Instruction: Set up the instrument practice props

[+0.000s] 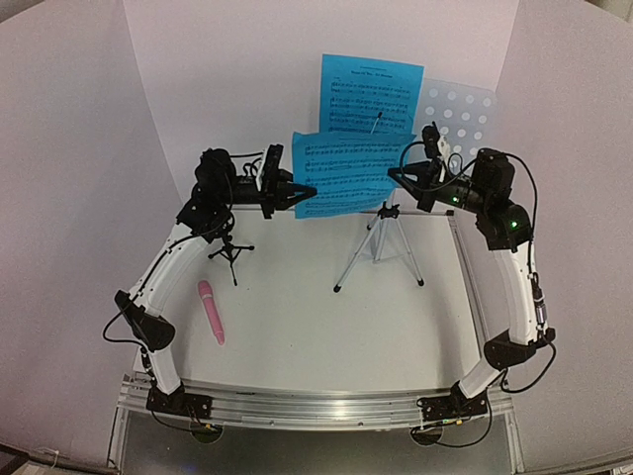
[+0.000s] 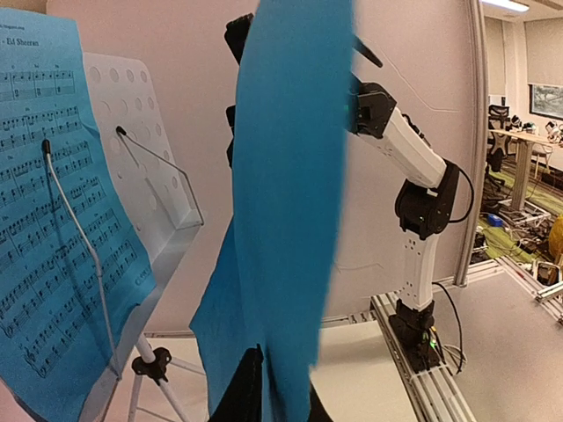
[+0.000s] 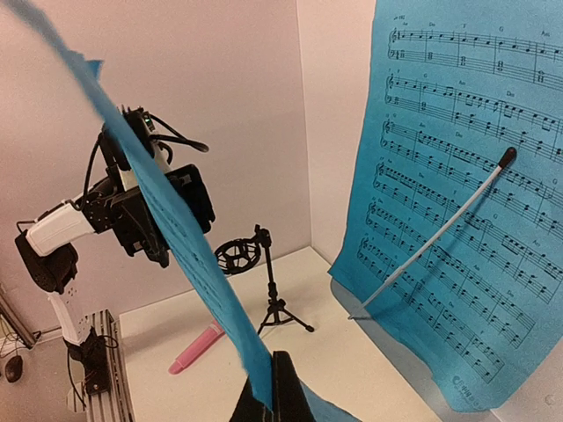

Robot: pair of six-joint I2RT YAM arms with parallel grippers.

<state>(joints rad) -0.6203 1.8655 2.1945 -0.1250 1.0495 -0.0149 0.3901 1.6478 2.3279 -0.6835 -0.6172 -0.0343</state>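
- The music stand (image 1: 457, 111) is upright on its tripod at the far side of the table (image 1: 297, 336), right of centre, so that part looks done
- One sheet (image 1: 368, 91) already rests on the left half of the stand's tray, with a thin wire arm (image 3: 440, 224) lying across it; the right half of the tray is bare
- The second sheet (image 1: 348, 174) is in the air, in front of the stand and a little lower and further left than the first, not on the tray
- The left gripper (image 1: 303, 188) is closed narrow on that sheet's left edge; its wrist view shows the paper running down between the fingers (image 2: 242, 391)
- The right gripper (image 1: 402, 176) pinches the right edge of the same sheet, jaws nearly together, with the paper seen edge-on rising from them
- My reading is that the step in hand is carrying this sheet to the bare right half of the tray and tucking it behind the other wire arm (image 2: 163, 167)
- The pink microphone (image 1: 211, 313) lies flat on the table at the near left, untouched
- The small black holder (image 1: 230, 247) stands on its legs at the left, just beyond the microphone and apart from it, with nothing in its ring
- Left to do, as I judge it: seat the second sheet, then put the microphone in the holder; roughly half the job remains
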